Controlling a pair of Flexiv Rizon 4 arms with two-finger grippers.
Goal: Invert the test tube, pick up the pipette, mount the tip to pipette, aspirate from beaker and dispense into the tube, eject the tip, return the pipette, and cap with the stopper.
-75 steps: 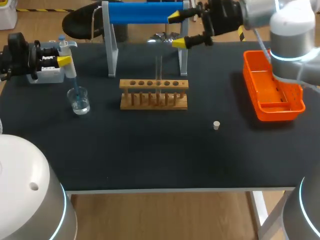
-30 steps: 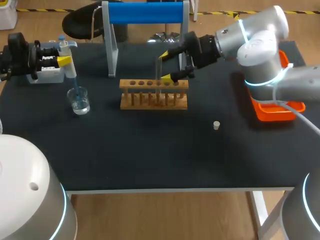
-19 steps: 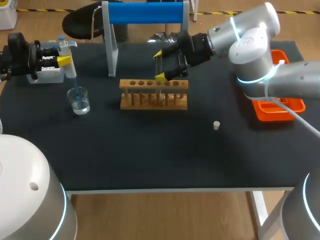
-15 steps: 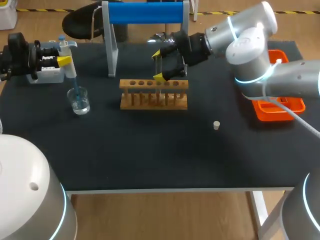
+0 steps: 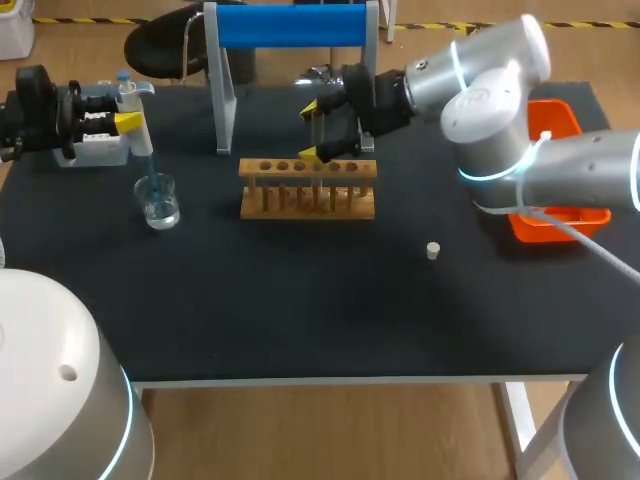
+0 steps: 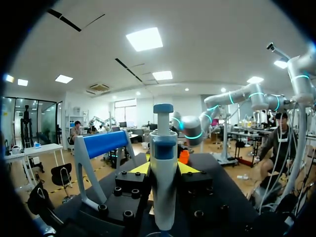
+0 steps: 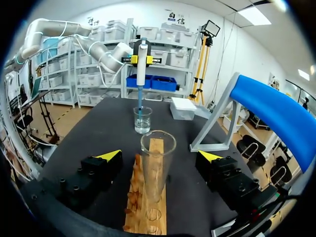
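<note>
Nearest me, the stopper (image 5: pixel 432 250) sits alone on the worktop (image 5: pixel 300 320), well apart from everything else. A step further out are the wooden rack (image 5: pixel 308 190) and, off to its left, the beaker (image 5: pixel 158 205).

Here's the action: my right gripper (image 5: pixel 312 131) is over the rack with its fingers spread wide. The wrist camera shows the test tube (image 7: pixel 158 168) standing upright in the rack, mouth up, between them with a clear gap on both sides. Nothing is gripped yet.

I read this as the grab, so I want that gap even on both sides before I close. The fingers should meet the glass above the rack's top board and below the rim. I'd squeeze gently, because glass is slick, then lift straight up out of the hole before any turning.

Over on the left, my left gripper (image 6: pixel 164 169) is pinching the pipette (image 5: pixel 130 95), whose blue tip dips into the beaker. That arm should hold steady.

Furthest back stands the blue-topped stand (image 5: pixel 290 25), close behind my right wrist, so I'll mind it on the lift.
</note>
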